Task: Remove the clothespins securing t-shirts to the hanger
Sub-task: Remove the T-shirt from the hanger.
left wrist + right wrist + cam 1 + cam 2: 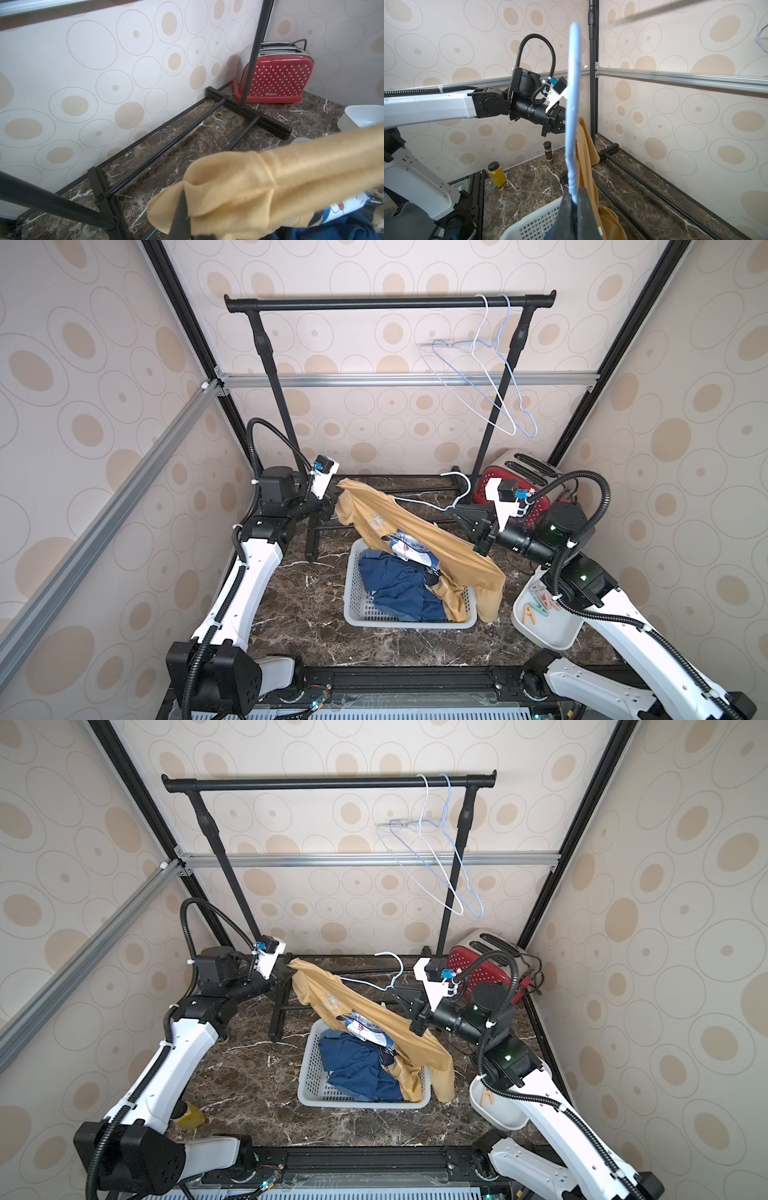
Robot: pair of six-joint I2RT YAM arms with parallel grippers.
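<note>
A mustard-yellow t-shirt (419, 535) with a blue cartoon print hangs on a light blue wire hanger (424, 502) above the basket. My right gripper (455, 512) is shut on the hanger's twisted neck (572, 187), just below the hook. My left gripper (332, 501) is shut on the shirt's far sleeve end (207, 199), and one black finger (180, 216) shows against the cloth. Blue t-shirts (395, 589) lie crumpled in the basket. Several clothespins (540, 603), teal, pinkish and yellow, lie in the white tray.
A grey perforated basket (361, 605) sits mid-table and a white tray (540, 635) is under my right arm. The black garment rack (386, 303) carries two bare hangers (494, 364). A red toaster (521, 479) stands back right. A yellow jar (189, 1115) and a small bottle (548, 150) stand at the left.
</note>
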